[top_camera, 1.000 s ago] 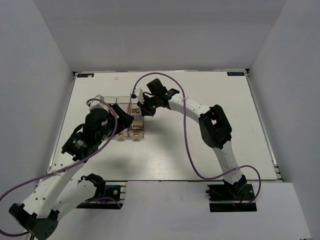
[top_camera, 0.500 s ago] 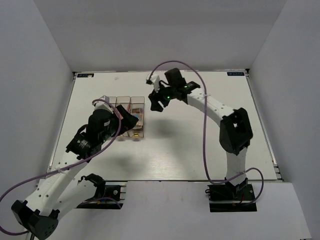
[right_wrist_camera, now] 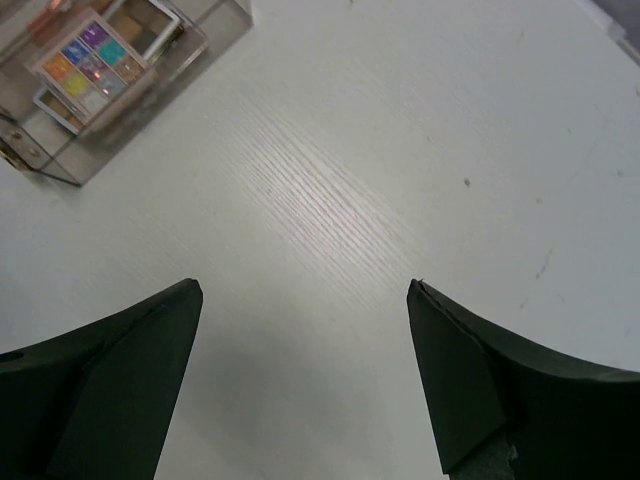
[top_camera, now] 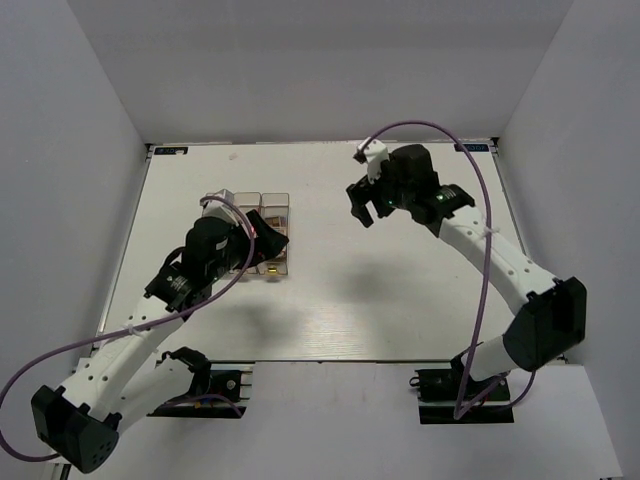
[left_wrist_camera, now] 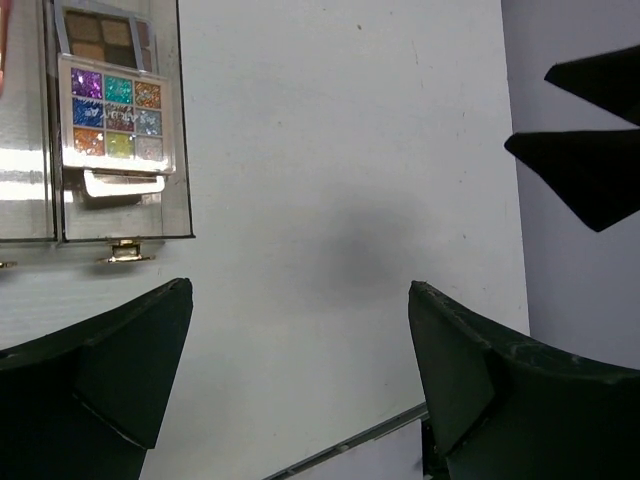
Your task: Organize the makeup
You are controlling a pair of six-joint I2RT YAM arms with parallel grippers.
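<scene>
Right gripper (top_camera: 361,204) has pulled back from the organizer (top_camera: 274,199), jaws wide, empty | left gripper (left_wrist_camera: 300,290) spread too, empty | multicolour palette (left_wrist_camera: 118,116) lies in its end compartment | we call that placement done

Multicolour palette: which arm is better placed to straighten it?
Left, probably. The left claw, open, hangs at the organizer holding the multicolour palette; the right claw, also open, is off over bare table.
</scene>
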